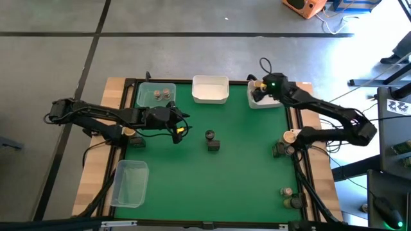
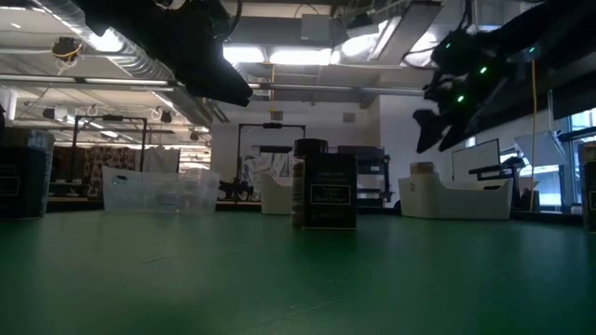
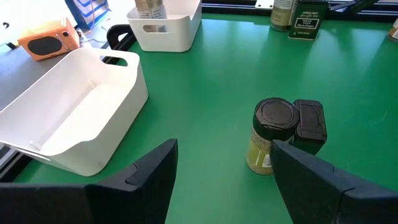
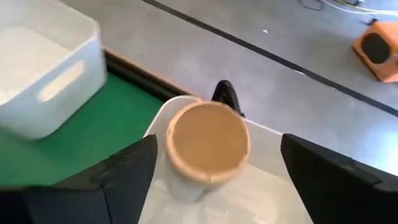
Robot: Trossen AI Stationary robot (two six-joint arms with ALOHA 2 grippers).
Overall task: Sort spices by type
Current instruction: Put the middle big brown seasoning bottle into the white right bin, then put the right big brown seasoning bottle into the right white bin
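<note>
- Left gripper [image 1: 182, 124] hanging above the green mat [image 1: 244, 186], left of centre, fingers [image 3: 149, 177] spread apart and holding nothing.
- Just ahead of it on the mat: a round jar with a dark lid [image 3: 271, 134] and yellowish contents, touching a dark blocky container [image 3: 309, 124] beside it; same pair at mid-table in the high view.
- Right gripper [image 1: 258, 92] over the white tub at the far right corner [image 1: 268, 102], fingers [image 4: 130, 168] wide apart on either side of a tan-lidded jar [image 4: 207, 146] standing upright inside that tub, not clamped on it.
- Empty white tub [image 1: 210, 89] at the middle of the far edge.
- Clear tub at the far left [image 1: 154, 95] with 2 grey-brown-lidded jars [image 1: 162, 94] in it.
- Another clear tub [image 1: 130, 183] at the near left, nothing visible inside.
- More spice containers along the right edge: a small cluster [image 1: 286, 144] near the right arm, another cluster [image 1: 290, 197] nearer the front.
- 1 tan-lidded jar [image 1: 129, 133] at the left edge, beneath the left arm.
</note>
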